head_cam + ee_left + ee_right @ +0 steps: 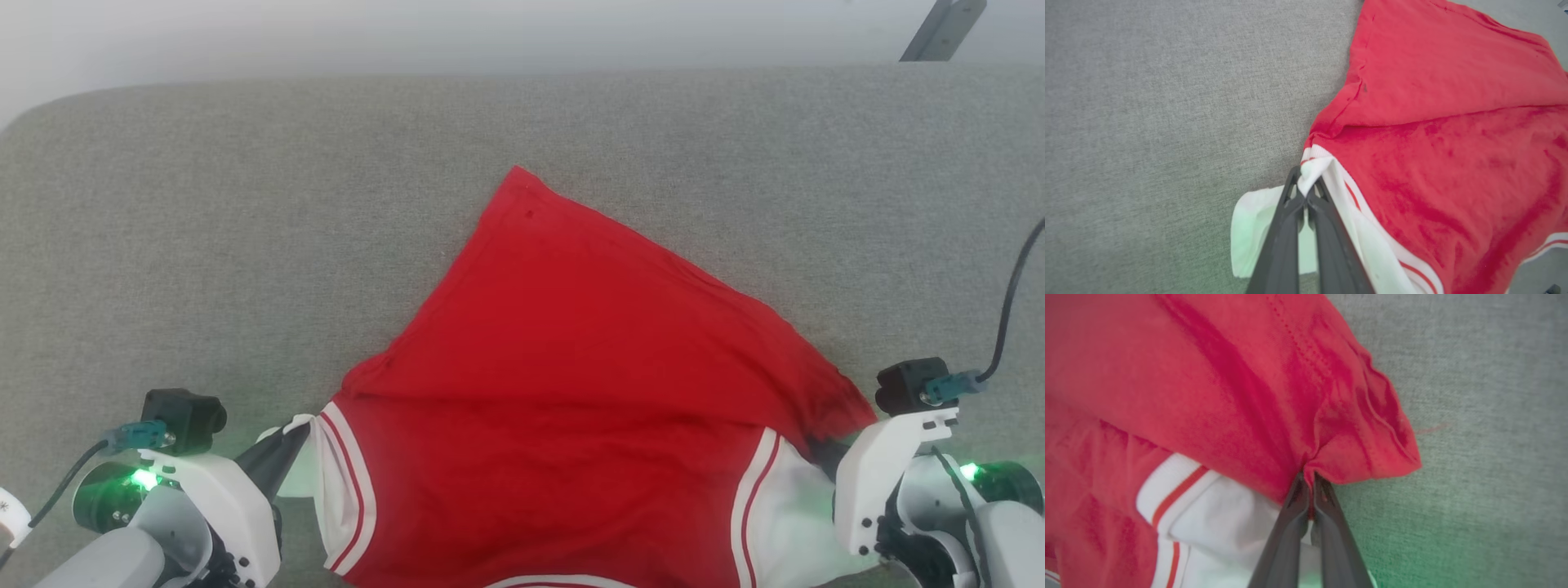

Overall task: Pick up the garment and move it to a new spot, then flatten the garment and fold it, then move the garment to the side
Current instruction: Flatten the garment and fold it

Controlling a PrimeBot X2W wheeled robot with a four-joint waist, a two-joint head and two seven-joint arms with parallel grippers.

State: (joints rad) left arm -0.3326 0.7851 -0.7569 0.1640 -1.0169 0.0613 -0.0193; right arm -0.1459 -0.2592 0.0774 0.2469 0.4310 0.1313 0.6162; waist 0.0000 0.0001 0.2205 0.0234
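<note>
Left jaws pinching the garment (571, 343) at its sleeve, right jaws its red edge.

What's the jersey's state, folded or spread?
Folded over, unevenly: a red flap of the jersey lies across its body; the left gripper and right gripper are shut on its edges.

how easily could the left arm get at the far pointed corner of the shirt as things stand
Probably not yet: the left gripper is shut on the white sleeve edge of the shirt, so it would have to let go first. Otherwise the grey surface between it and that corner looks bare.
</note>
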